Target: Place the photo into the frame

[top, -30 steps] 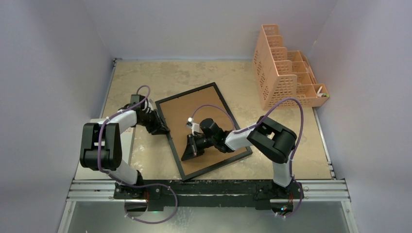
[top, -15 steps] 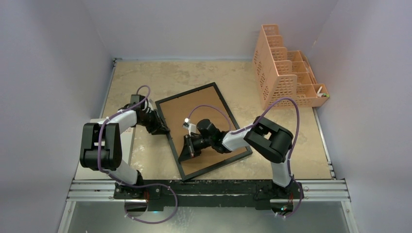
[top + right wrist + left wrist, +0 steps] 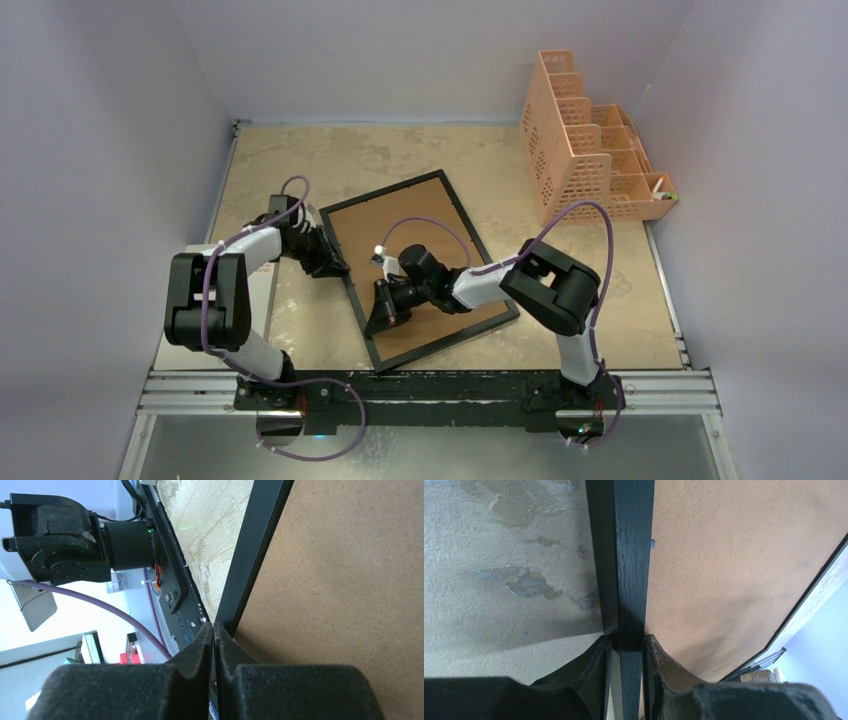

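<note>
L jaws: your left gripper (image 3: 626, 642) is part-open and clamped on the frame's black rail, one finger (image 3: 591, 667) on the outer side and the other on the board side, both touching the wood. R jaws: your right gripper (image 3: 214, 625) is pressed closed, only a hairline slit between the pads. Its tips sit right where the black rail meets the brown board. Can't tell if anything is pinched in there.

From the top cam, biggest first:

- The table (image 3: 300, 160) is beige and mottled, w/ both arms reaching in from 6 o'clock.
- The frame (image 3: 405, 205) lies flat at table centre, back side up, rotated so its long axis runs approx 11-to-5 o'clock. It has a thin black border w/ a plain brown board (image 3: 734, 570) filling it. No glass side is visible.
- The left gripper (image 3: 325, 262) is at the frame's 9 o'clock rail, coming in from outside.
- The right gripper (image 3: 384, 312) is over the board near the frame's 7 o'clock, up against the same long rail from inside.
- A peach mesh organizer (image 3: 585, 150) stands at the table's 2 o'clock corner, well apart from the frame.
- A small grey tab (image 3: 652, 543) sits at the rail's inner edge on the board, beyond the L fingers.
</note>
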Motion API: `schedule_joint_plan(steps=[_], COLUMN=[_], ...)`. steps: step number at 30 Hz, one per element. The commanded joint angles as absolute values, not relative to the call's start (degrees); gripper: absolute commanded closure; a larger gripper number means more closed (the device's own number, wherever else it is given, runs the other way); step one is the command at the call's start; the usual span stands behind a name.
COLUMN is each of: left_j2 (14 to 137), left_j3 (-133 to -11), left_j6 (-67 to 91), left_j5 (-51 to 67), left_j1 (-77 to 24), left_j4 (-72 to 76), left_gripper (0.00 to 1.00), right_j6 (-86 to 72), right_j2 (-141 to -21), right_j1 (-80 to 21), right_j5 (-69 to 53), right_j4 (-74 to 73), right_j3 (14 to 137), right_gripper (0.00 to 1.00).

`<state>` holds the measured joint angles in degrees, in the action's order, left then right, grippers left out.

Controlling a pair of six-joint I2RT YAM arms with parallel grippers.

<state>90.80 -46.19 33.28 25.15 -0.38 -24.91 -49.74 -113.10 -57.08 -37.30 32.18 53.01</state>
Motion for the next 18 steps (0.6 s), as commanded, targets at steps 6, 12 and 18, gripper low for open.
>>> schedule_joint_plan(steps=[6,12,18], left_j2=[93.7,93.8,94.04], left_j3=[-43.86,-43.94,-44.04], left_j6=[30.89,30.85,30.85], left_j5=[16.05,14.95,14.51], left_j1=[-0.79,-0.86,-0.88], left_j4=[-25.54,-26.18,-26.39], left_gripper=[0.92,0.92,0.93], right_j6=[-45.14,-44.03,-42.35], right_j2=[-116.39,-116.54,-116.92], right_j1=[-55.58,-54.17,-53.95], right_j5=[-32.59,-32.52,-31.73], right_j4=[21.23,20.66,19.26], right_j3=[51.26,50.47,50.83], right_gripper=[0.92,0.93,0.93])
